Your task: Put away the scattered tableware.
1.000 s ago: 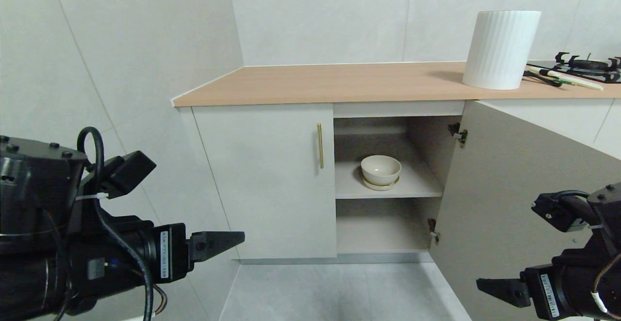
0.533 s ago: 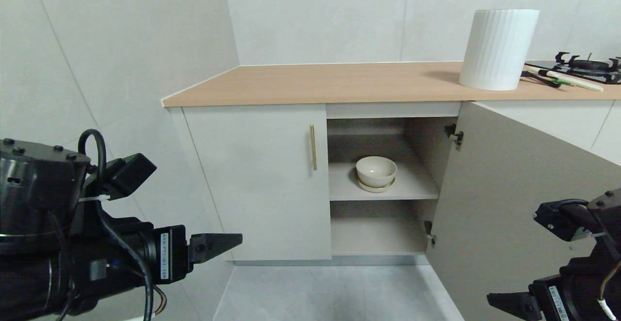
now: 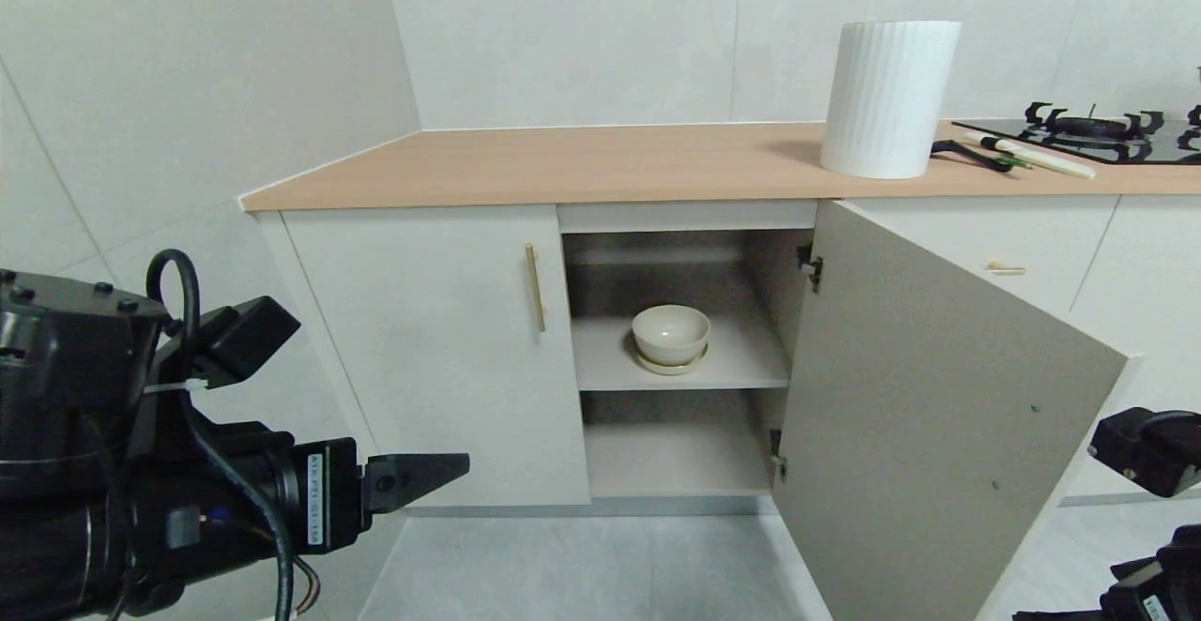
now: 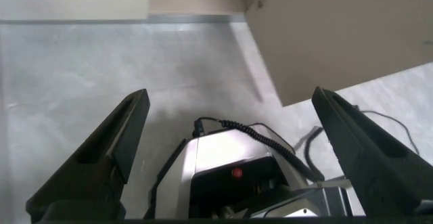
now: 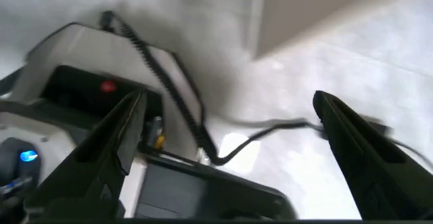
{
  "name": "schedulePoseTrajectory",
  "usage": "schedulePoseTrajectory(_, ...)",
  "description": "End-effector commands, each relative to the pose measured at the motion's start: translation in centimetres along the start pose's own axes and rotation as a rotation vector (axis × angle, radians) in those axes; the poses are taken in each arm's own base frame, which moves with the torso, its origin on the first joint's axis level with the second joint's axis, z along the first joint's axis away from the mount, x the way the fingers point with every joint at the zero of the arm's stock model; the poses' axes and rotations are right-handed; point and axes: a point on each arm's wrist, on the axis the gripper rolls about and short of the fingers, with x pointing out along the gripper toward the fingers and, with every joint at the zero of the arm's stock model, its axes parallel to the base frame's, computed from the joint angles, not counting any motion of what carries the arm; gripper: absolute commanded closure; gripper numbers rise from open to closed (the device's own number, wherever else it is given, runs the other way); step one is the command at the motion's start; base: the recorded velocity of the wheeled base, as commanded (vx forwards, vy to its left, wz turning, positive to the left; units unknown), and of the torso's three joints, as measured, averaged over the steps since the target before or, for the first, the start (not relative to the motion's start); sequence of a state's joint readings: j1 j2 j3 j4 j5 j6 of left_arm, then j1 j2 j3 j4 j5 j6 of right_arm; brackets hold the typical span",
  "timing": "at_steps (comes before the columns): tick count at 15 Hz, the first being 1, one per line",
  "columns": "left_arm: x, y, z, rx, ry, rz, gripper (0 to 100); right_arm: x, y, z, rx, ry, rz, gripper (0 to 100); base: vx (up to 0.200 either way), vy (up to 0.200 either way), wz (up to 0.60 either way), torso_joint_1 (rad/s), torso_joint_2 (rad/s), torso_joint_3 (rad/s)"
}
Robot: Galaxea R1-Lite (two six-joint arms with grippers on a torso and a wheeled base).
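Observation:
A cream bowl point(image 3: 671, 333) sits on a small plate point(image 3: 668, 365) on the middle shelf of the open cabinet point(image 3: 751, 372). My left gripper point(image 3: 441, 466) hangs low at the left, well short of the cabinet and level with its bottom shelf. Its fingers point(image 4: 101, 156) stand wide apart over the grey floor, with nothing between them. My right gripper point(image 5: 230, 149) is also open and empty, down at the right near the floor, beside the swung-out door point(image 3: 919, 396).
The left door point(image 3: 441, 349) is closed, with a gold handle point(image 3: 535, 288). On the wooden countertop point(image 3: 563, 166) stand a white ribbed cylinder point(image 3: 889, 98), chopsticks point(image 3: 1027, 153) and a black hob point(image 3: 1098, 128). Grey floor lies before the cabinet.
The head camera has moved right, so the whole scene slid left in the picture. My right arm has moved toward the lower right corner. The bowl has not moved, but my left arm has.

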State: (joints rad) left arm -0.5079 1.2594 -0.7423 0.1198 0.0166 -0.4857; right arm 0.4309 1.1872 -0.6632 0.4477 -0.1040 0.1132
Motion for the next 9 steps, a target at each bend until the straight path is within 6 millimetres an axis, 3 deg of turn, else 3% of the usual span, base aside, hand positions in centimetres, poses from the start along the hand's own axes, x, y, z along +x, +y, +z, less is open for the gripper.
schedulePoseTrajectory(1,0.0,0.0,0.0,-0.001,0.002,0.000,0,-0.7,-1.2,0.0,0.031,-0.019,-0.048,0,0.000,0.000,0.00,0.000,0.00,0.000)
schedulePoseTrajectory(5,0.1,0.0,0.0,-0.001,0.004,-0.001,0,-0.8,-4.0,0.9,0.136,0.000,-0.166,0,0.000,0.000,0.00,0.000,0.00,0.000)
schedulePoseTrajectory(9,0.2,0.0,0.0,-0.002,0.008,0.001,0,1.3,-8.2,2.6,0.295,-0.036,-0.288,0,0.000,0.000,0.00,0.000,0.00,0.000)
